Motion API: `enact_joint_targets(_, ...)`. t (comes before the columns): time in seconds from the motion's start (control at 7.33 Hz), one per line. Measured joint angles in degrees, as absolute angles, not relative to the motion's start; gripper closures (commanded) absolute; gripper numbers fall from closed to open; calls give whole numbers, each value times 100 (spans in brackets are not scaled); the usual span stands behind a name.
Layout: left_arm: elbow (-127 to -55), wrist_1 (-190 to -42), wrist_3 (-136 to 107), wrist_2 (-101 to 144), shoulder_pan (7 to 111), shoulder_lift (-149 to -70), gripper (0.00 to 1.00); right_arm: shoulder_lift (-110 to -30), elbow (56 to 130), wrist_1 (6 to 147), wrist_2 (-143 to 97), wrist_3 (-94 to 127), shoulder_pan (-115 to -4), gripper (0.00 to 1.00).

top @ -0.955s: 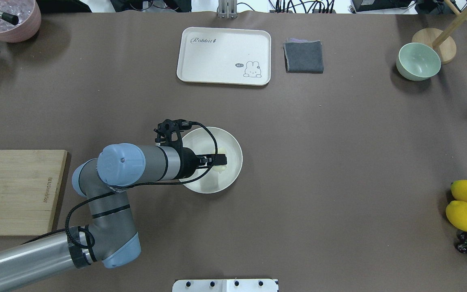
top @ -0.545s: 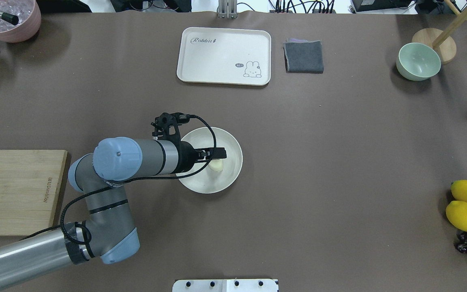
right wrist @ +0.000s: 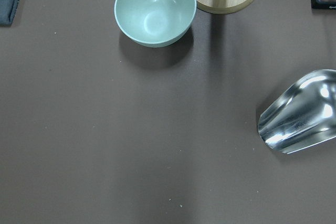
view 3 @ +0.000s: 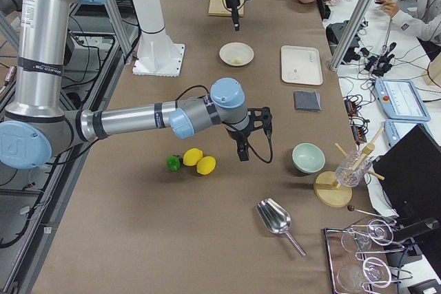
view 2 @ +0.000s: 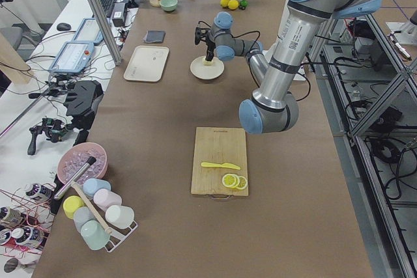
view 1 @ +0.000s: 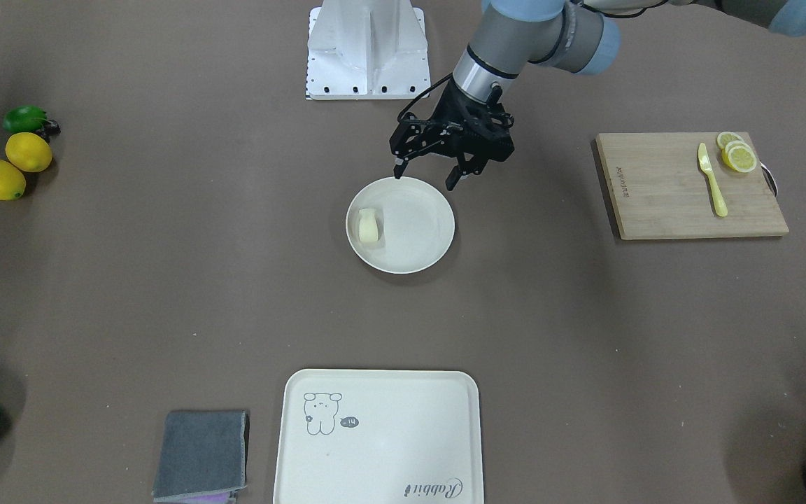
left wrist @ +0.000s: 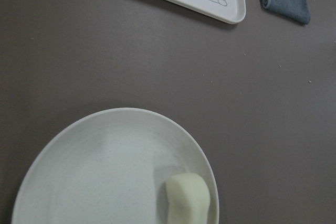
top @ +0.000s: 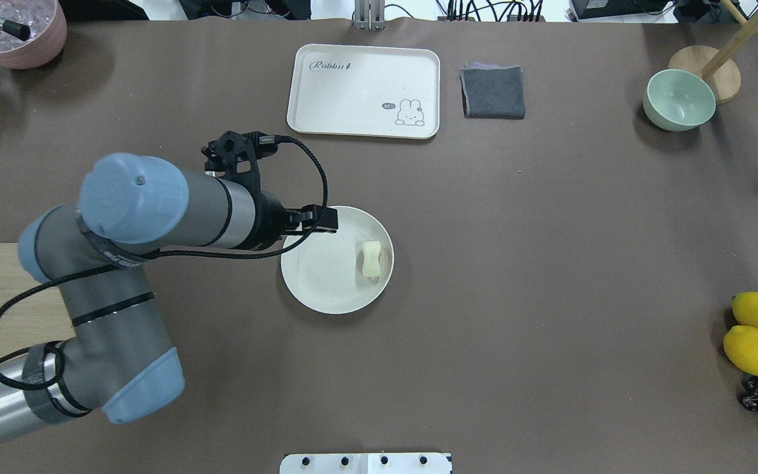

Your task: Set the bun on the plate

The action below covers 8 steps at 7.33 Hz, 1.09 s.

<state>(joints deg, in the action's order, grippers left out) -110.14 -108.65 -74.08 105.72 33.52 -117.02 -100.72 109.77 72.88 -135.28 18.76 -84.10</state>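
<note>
Seemingly finished, with the bun (top: 370,259) lying at 3 o'clock on the plate (top: 323,283), just inside its rim from overhead. Holds nothing in the left gripper (view 1: 425,175), spread wide open above the rim near 11 o'clock. Could clip that rim on a low sweep and jolt the bun over the edge. The right gripper (view 3: 241,151) is wide open and empty

Bright, even ceiling light; matte brown worktop (top: 550,263) shows no hotspots. Shadows are soft and short: a faint rim under the plate (view 1: 410,259), a darker patch beside the green bowl (right wrist: 155,9). Strong glare on the metal scoop (right wrist: 299,111). Fixed views sharp; left wrist view slightly soft, cool cast. Side views bend lines at the edges.
</note>
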Motion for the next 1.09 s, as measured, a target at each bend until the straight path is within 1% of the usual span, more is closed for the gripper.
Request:
enact_joint_targets(0.14, -11321, -10348, -6717, 11099, 3954, -11419, 3, -10193, 10969, 7300, -13514, 1653, -8518, 0)
enact_joint_targets(0.27, -11471, -9855, -5820, 11566, 4618, -11201, 3, -10318, 10944, 7324, -13497, 1401, -8650, 0)
enact_joint_targets(0.55, -11536, -8467, -3319, 12056, 5919, -10987, 3, -10436, 10804, 7555, -13429, 851, -8833, 0)
enact_joint_targets(0.82, -11357, -6943, -703, 12171, 7083, -10987, 3, -10345, 10783, 8402, -13214, 105, -8975, 0)
enact_joint_targets(0.95, -11143, -6559, 342, 12215, 7486, -10765, 3, -10176, 10822, 8997, -13121, -264, -9039, 0)
enact_joint_targets(1.09, -10947, -6477, 918, 12239, 7700, -10355, 3, -9973, 10909, 9660, -13080, -638, -9141, 0)
